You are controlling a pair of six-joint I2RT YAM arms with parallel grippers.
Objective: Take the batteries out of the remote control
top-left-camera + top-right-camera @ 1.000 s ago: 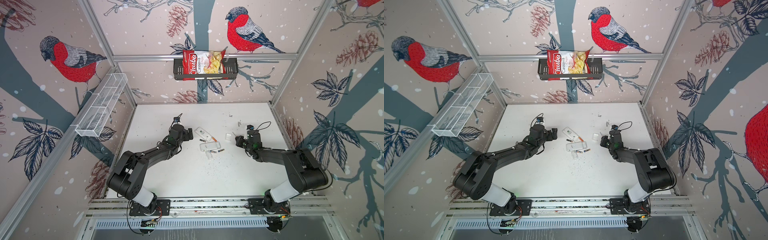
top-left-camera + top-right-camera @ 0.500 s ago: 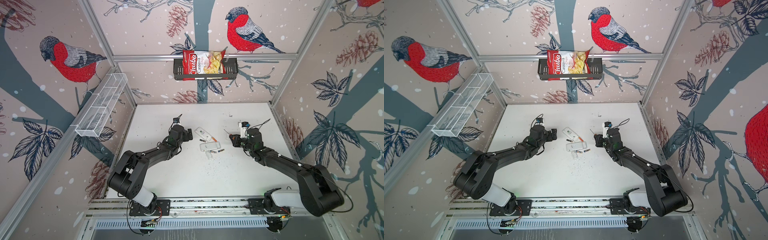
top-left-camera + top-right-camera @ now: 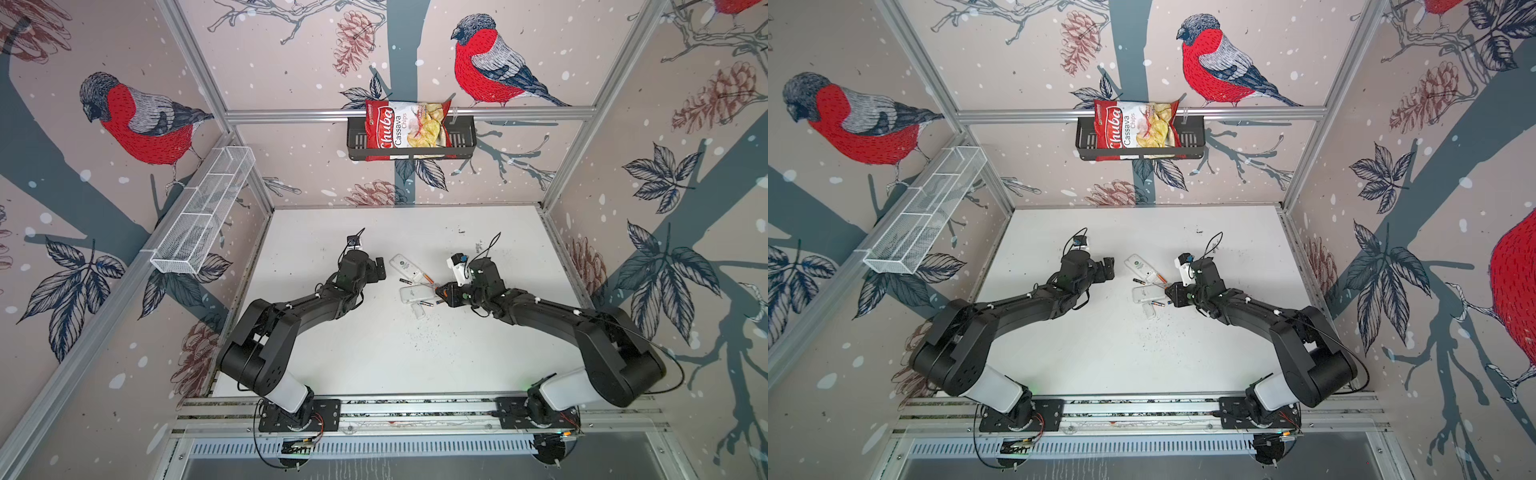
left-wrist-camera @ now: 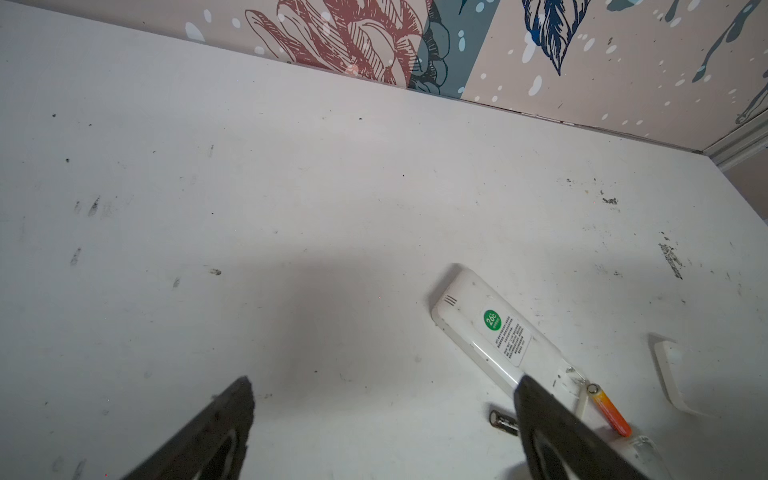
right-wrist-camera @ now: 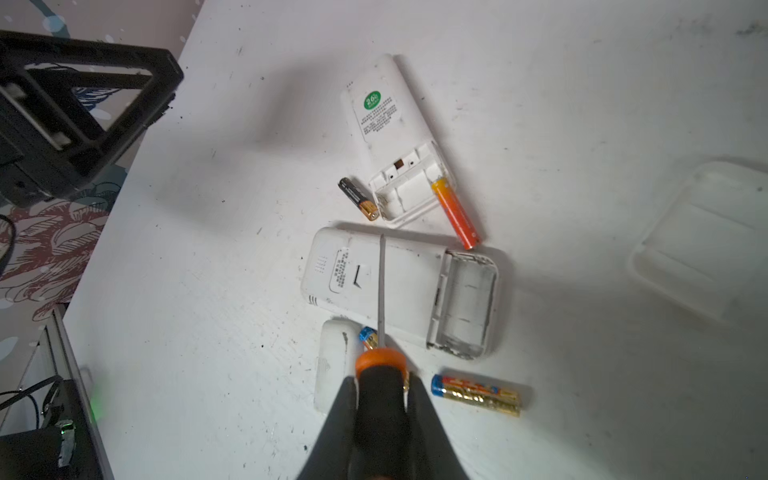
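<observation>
- Batteries (image 5: 476, 395) lie on the table (image 5: 199, 332) around the narrow remote (image 5: 384, 120) and the wider remote (image 5: 399, 286);
- right gripper (image 5: 381, 384), clamped on the screwdriver (image 5: 380, 359), has swung in toward them;
- left gripper (image 4: 384, 380) unmoved, spread wide, empty.

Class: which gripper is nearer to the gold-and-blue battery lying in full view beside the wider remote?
Right. The right gripper, shut on the screwdriver, hangs just beside the gold-and-blue battery; the left gripper stands open, away past the narrow remote.
</observation>
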